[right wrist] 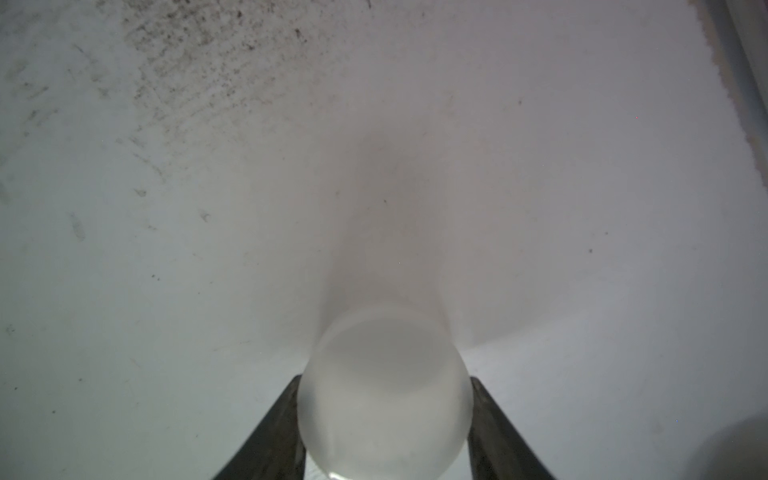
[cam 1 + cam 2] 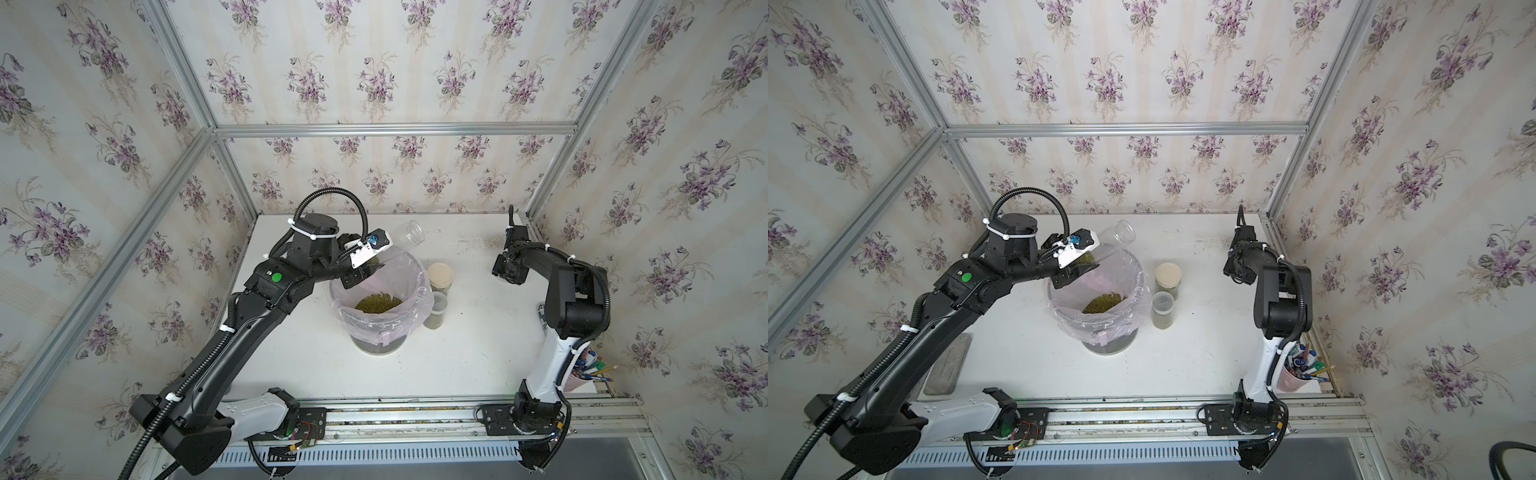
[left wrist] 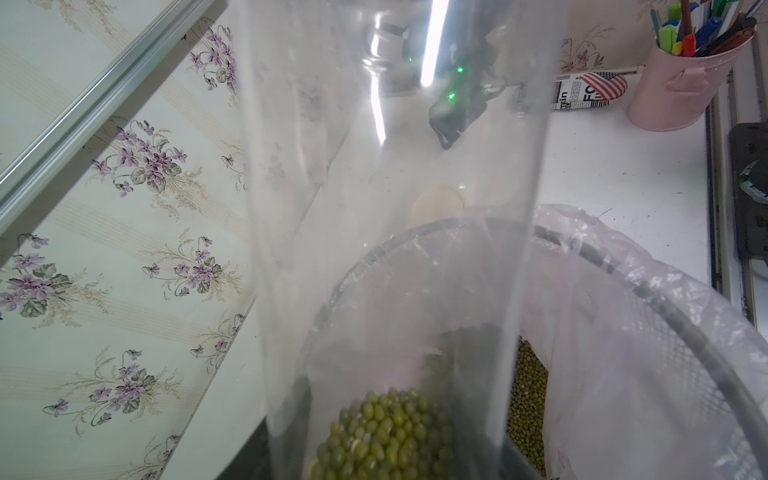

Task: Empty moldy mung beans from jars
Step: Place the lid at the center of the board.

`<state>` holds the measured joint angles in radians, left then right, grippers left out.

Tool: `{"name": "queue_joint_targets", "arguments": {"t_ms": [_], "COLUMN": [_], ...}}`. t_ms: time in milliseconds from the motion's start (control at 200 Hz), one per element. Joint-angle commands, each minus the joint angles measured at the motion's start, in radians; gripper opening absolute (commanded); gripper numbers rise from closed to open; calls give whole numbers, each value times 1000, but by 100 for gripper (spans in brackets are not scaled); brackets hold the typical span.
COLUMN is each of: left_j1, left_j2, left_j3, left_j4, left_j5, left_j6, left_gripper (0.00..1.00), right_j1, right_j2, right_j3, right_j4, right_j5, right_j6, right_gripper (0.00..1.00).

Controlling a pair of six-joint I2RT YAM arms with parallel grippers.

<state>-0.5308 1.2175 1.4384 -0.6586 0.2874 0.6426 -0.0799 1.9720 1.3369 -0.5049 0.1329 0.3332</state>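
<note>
Mouth of the tall jar [image 2: 409, 235] points up and away toward the back wall, so I judge it needs tipping over. My left gripper [image 2: 365, 269] clamps its base above the bin [image 2: 374, 321], with the mung beans [image 3: 386, 432] pooled at that end. My right gripper [image 1: 384, 380], well apart, opens around a lid [image 1: 384, 407].

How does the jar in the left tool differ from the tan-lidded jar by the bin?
The held jar is lidless; the tan-lidded jar is closed. The held jar is tilted in the air; the tan-lidded jar stands upright on the table. Both are clear and hold mung beans.
</note>
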Motion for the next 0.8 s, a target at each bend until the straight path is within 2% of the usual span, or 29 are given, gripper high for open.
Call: {"name": "queue_joint_targets", "arguments": {"t_ms": [0,285,794], "left_j1": [-1,-3,-2], "left_j2": [-8,-16,-27], "left_j3": [-3,-10,-25], "left_j4": [41,46,59], "left_j5": [6,1,-16], "left_j6": [4,8,8], "left_gripper": [42,42,42], "right_j1": [-13,-52,-61], "right_j2": [7,41,80], "right_j3": [4,53,70], "right_j4": [-3,-14,-27], "right_j5": [0,-12,-21], "right_j6": [6,7,18], "right_gripper": [53,55,68]}}
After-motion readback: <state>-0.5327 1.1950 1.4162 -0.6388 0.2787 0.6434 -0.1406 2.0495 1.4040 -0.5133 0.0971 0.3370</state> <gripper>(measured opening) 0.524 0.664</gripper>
